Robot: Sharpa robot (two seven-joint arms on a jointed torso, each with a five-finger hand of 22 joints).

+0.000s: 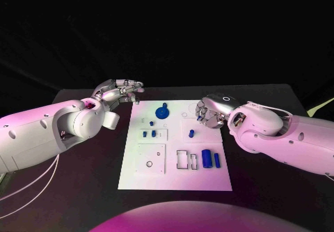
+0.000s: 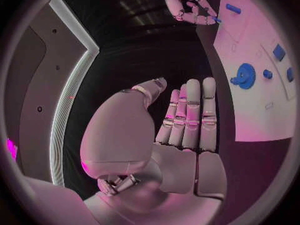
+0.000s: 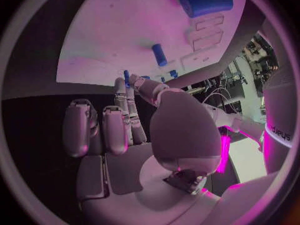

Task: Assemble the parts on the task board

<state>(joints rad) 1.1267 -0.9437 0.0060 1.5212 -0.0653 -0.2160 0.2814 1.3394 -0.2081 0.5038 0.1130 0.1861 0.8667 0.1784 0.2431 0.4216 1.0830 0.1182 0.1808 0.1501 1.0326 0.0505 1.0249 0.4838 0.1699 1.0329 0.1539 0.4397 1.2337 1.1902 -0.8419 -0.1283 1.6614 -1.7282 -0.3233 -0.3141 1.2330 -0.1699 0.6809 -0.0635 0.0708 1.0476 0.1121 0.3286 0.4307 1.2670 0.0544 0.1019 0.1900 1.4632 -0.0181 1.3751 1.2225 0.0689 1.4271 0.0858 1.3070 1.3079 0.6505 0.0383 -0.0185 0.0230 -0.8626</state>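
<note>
Left hand empty off task board's far-left corner, right hand pinching small blue part at right edge

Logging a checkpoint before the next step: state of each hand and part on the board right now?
Left hand: off the board's far left corner, holds nothing, fingers partly curled.
Right hand: over the board's right edge, pinching a small blue piece.
Blue wheel: lying flat on the board.
Big blue cylinder: lying on its side, loose.
Thin blue rod: lying beside the cylinder.
Task board: flat on the table.
</note>
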